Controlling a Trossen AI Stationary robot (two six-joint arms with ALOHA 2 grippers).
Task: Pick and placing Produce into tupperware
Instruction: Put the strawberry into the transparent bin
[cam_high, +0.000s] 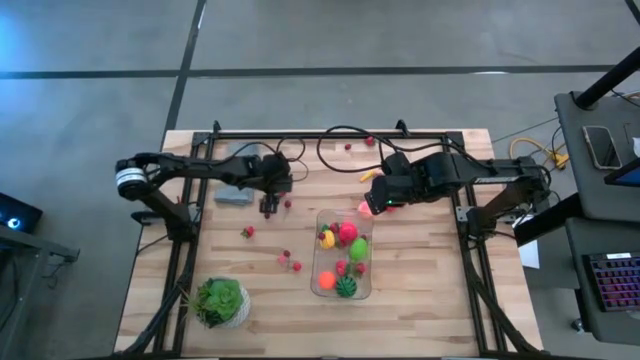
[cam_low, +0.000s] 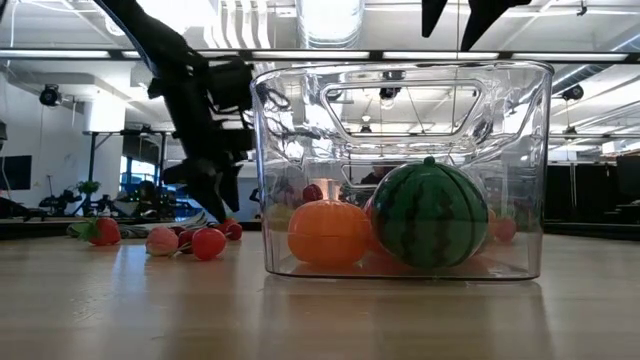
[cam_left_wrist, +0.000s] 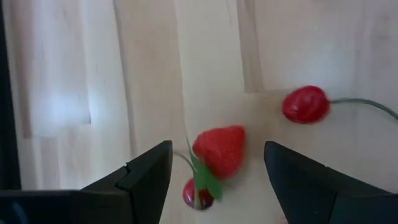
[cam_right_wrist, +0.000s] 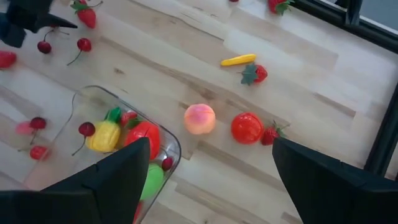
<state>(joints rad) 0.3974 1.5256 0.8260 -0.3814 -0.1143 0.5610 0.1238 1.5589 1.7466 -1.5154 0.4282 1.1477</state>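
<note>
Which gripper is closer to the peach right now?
Right. The right gripper hangs open high above the peach beside the tupperware; the left gripper is across the table over a strawberry.

Both arms are built of dark, nearly black jointed links, and the left arm (cam_high: 190, 168) carries a pale silver-grey ring at the joint near its base. Loose black cables loop off the right arm (cam_high: 470, 172). Each wrist ends in two matte black, wedge-shaped fingers (cam_left_wrist: 140, 180).

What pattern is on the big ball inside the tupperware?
Dark and light green stripes on the ball; clearest in the low view.
</note>
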